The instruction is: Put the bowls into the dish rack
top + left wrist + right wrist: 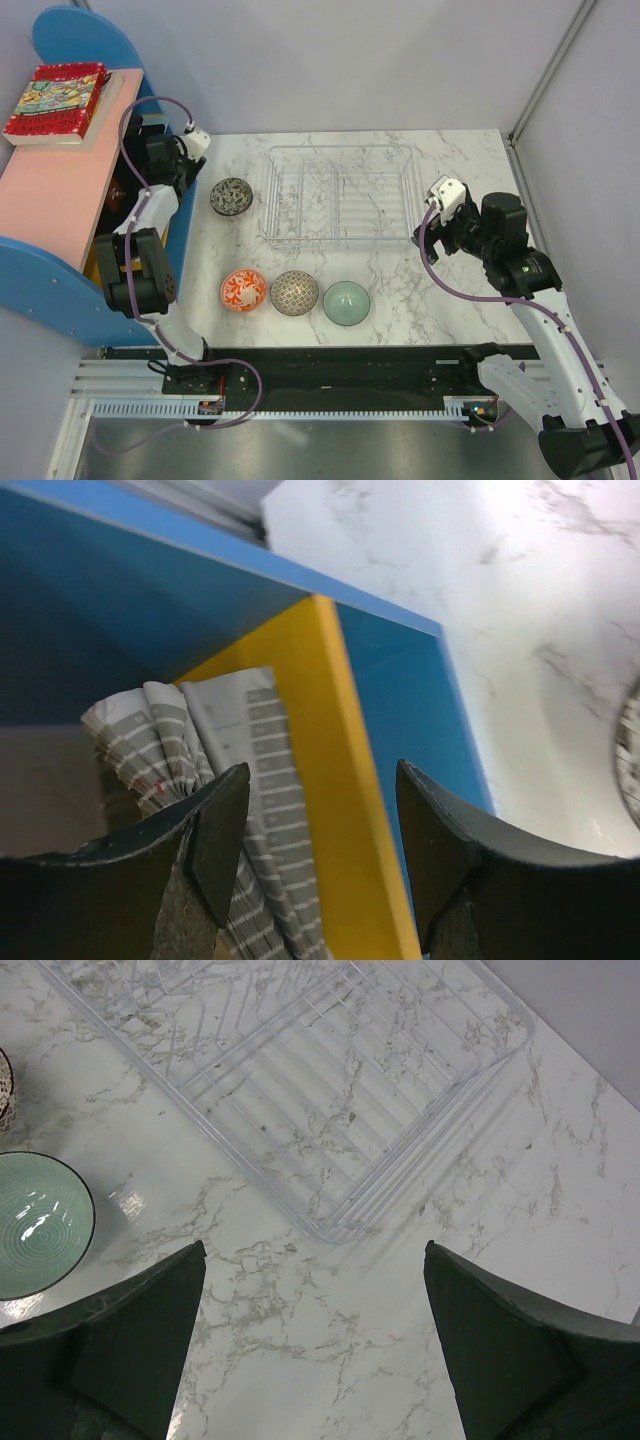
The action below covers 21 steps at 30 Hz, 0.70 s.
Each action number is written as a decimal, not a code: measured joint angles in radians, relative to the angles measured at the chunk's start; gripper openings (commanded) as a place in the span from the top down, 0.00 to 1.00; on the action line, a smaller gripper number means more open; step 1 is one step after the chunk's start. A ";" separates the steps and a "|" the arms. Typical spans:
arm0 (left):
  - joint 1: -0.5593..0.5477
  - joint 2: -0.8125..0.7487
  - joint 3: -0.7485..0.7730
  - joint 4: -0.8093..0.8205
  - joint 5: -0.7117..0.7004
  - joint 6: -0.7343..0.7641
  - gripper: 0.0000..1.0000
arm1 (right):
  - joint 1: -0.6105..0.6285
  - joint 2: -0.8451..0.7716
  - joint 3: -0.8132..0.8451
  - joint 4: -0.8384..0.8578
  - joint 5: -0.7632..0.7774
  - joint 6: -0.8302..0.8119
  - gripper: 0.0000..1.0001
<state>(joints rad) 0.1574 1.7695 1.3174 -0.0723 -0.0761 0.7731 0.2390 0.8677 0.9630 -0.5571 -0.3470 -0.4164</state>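
While four bowls [294,292] lie on the worktop [240,245] left of and below the dish rack [340,195] at centre frame, both arms' jaws stand open, gripping nothing.

Right gripper [312,1255], jaws spread wide and empty above the marble table [300,1360]; clear dish rack [330,1110] just ahead, green bowl [38,1222] beside the left finger [120,1350].

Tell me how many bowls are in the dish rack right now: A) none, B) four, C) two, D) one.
A: the dish rack holds nothing, while the orange bowl, lattice bowl, mint bowl and dark patterned bowl all sit on the table outside it.
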 measured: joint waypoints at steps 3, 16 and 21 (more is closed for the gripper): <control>0.002 -0.003 -0.016 0.050 -0.038 -0.005 0.32 | 0.000 0.000 0.000 0.000 -0.007 0.000 0.02; -0.006 -0.117 -0.149 -0.056 0.196 0.040 0.32 | 0.000 0.004 0.000 -0.003 -0.019 0.000 0.02; -0.031 -0.117 -0.161 -0.104 0.263 0.080 0.32 | 0.000 0.007 0.000 -0.004 -0.022 0.000 0.02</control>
<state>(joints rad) 0.1261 1.6527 1.1564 -0.1761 0.1871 0.8532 0.2390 0.8745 0.9630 -0.5610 -0.3691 -0.4164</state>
